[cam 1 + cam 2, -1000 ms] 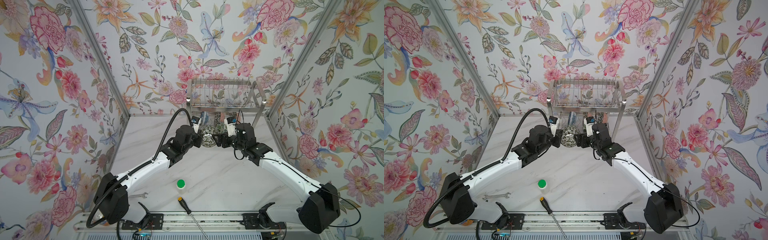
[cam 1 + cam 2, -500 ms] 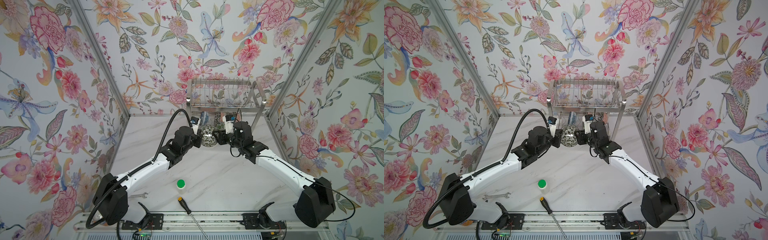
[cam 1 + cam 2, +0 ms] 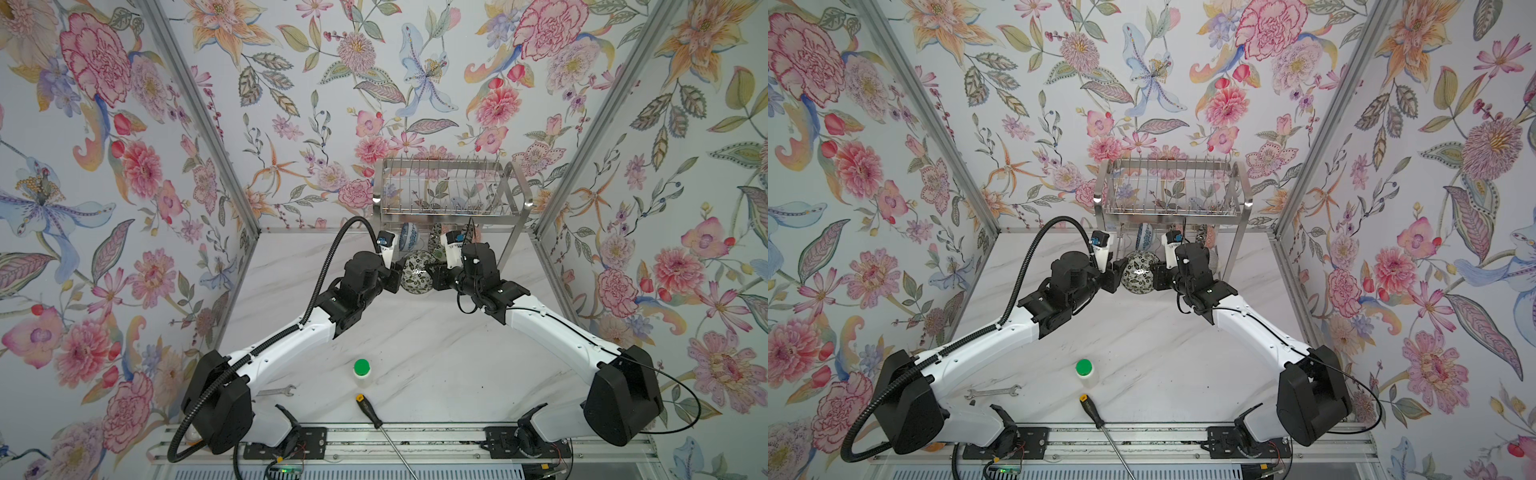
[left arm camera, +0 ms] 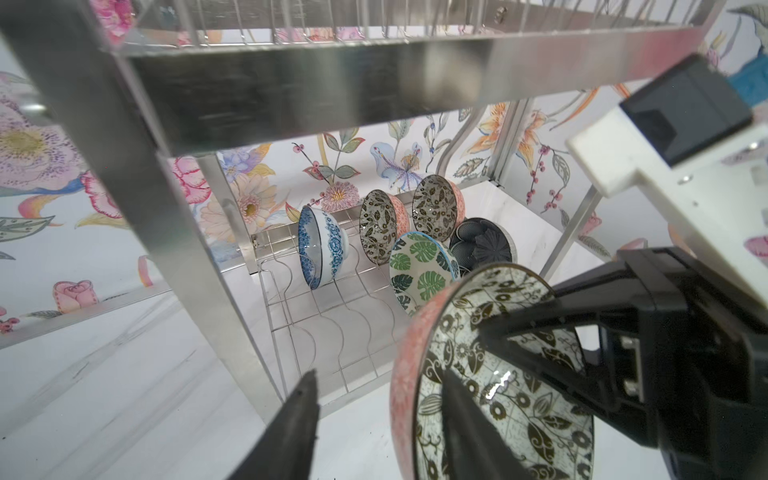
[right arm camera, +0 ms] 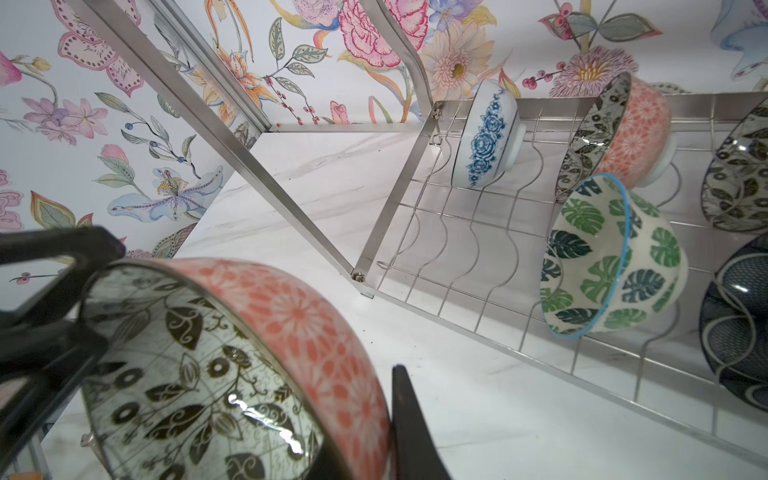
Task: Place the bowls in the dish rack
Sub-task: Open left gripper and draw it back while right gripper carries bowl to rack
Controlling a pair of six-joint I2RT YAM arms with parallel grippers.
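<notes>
A black-and-white floral bowl (image 3: 417,272) (image 3: 1140,272), pink outside, hangs on edge just in front of the dish rack (image 3: 440,216) (image 3: 1171,214). My right gripper (image 3: 436,276) (image 5: 365,436) is shut on its rim, one finger pressed on the pink wall. My left gripper (image 3: 397,276) (image 4: 378,386) stands open astride the opposite rim, with one finger inside the bowl and the other well clear of the outside. Several bowls stand on the rack's lower wavy shelf: blue floral (image 4: 322,249), green leaf (image 4: 422,270), dark navy (image 4: 482,245) and two dark leafy ones (image 4: 380,230).
The rack's flat front leg (image 4: 199,291) stands close to my left fingers. Its upper tier of prongs (image 3: 440,174) holds nothing I can see. A green-capped bottle (image 3: 361,372), a screwdriver (image 3: 370,411) and a wrench (image 3: 276,390) lie near the table's front.
My right gripper has moved onto the bowl's rim and shut on it. My left jaws, shut on the bowl before, have opened. The bowl has hardly moved.
</notes>
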